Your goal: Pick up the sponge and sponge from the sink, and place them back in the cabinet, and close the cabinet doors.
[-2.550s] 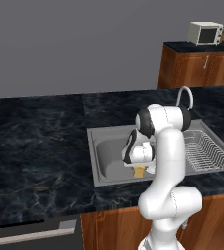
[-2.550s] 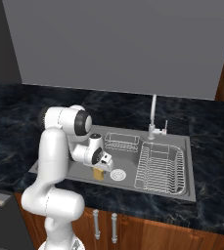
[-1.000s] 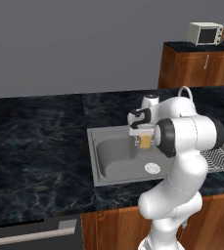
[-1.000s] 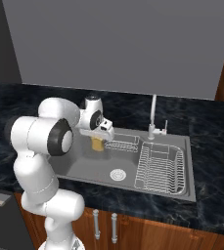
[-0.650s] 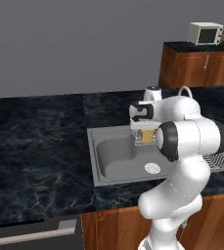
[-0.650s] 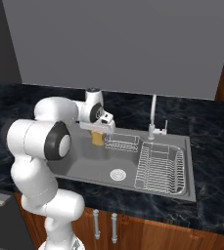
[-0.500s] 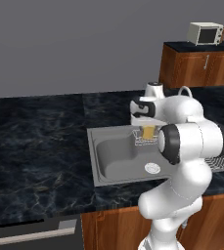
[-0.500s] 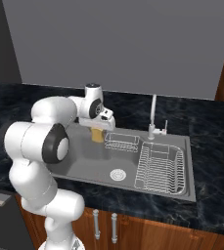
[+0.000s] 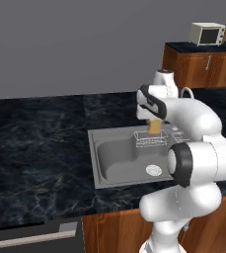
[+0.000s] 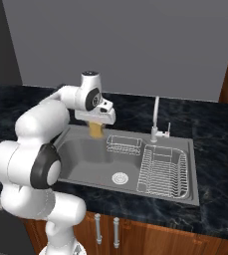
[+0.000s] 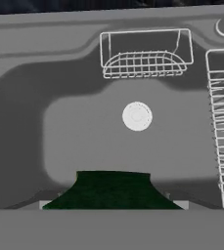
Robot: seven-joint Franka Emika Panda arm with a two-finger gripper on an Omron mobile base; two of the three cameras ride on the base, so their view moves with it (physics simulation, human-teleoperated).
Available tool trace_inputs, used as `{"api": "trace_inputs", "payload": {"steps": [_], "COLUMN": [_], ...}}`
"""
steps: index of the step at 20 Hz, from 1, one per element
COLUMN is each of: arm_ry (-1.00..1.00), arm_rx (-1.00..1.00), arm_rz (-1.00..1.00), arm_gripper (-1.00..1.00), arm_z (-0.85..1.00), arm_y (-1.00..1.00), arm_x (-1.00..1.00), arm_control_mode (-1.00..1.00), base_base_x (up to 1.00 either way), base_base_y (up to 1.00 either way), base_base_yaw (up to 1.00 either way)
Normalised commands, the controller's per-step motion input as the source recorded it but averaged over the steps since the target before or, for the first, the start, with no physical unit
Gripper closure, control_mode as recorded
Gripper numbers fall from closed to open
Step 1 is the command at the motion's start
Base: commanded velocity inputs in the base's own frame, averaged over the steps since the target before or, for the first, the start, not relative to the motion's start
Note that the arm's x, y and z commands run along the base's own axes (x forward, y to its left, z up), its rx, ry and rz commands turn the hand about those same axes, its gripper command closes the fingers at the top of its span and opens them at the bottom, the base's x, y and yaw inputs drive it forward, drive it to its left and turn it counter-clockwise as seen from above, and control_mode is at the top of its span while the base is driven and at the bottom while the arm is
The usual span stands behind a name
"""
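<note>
Left base view: the pincer (image 9: pixel 154 120) grips a sponge (image 9: pixel 155 127) above the sink (image 9: pixel 115 157) – lifted clear for carrying off.

Right base view: it hangs over the basin's back.

Hand view: green face nearest (drain (image 11: pixel 137 116) beyond).

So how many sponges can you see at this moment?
1. A sponge hangs pinched in the fingers above the sink, its green face toward the hand camera. A second one may be hidden.
</note>
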Motion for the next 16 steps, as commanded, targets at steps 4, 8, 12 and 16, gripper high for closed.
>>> {"api": "trace_inputs", "payload": {"steps": [4,8,12,16], "arm_ry": [-0.12,-0.09,-0.06,0.0], "arm_rx": [-0.03,-0.01,0.0,0.0], "arm_rz": [0.06,0.01,0.0,0.0], "arm_gripper": [1.0,1.0,1.0,1.0], "arm_z": [0.54,0.64,0.66,0.78], "arm_y": [0.0,0.0,0.0,0.0], "arm_x": [-0.69,-0.52,-0.48,-0.35], "arm_control_mode": [-1.0,-1.0,-1.0,-1.0], "base_base_x": [0.0,0.0,0.0,0.0], "base_base_y": [0.0,0.0,0.0,0.0], "base_base_yaw": [0.0,0.0,0.0,0.0]}}
